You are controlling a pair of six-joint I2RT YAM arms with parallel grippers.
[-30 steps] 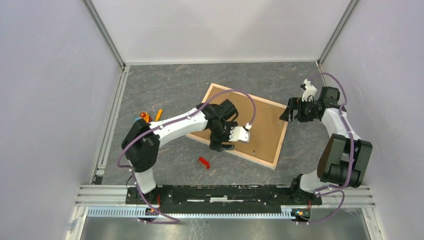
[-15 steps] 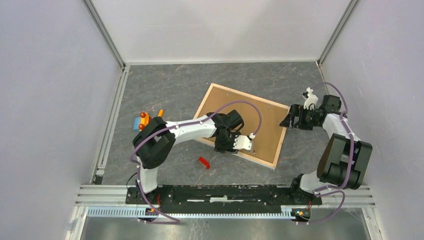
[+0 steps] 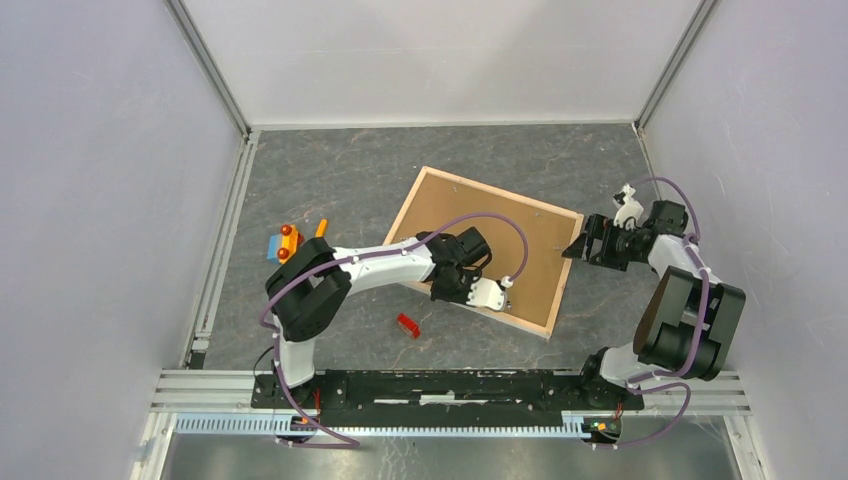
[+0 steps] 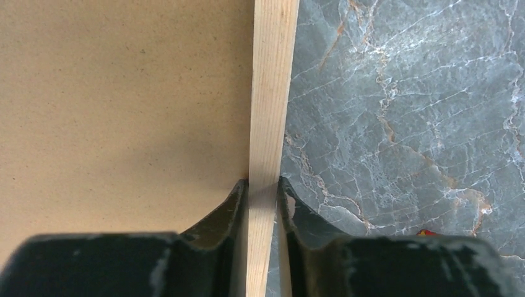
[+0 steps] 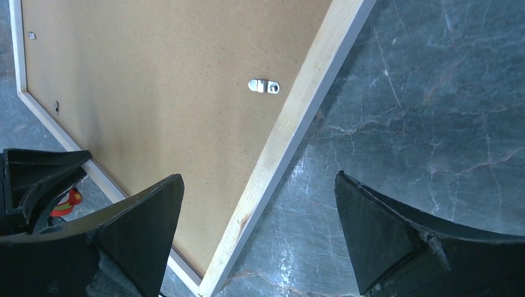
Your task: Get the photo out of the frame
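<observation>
The grey marble table (image 3: pixel 350 180) spreads beneath both claws, and on it the frame (image 4: pixel 272 93) lies face down with its brown backing board (image 3: pixel 460 195) upward. The board lies to one side of the left gripper (image 4: pixel 263 192), bare table to the other. That claw is clamped on the frame's pale wood edge, one finger (image 4: pixel 232 207) on each face of it. The right gripper (image 5: pixel 259 175) hangs with its jaws spread wide above the frame's adjoining wood edge, a small metal hanger (image 5: pixel 264 86) just ahead of it on the board.
</observation>
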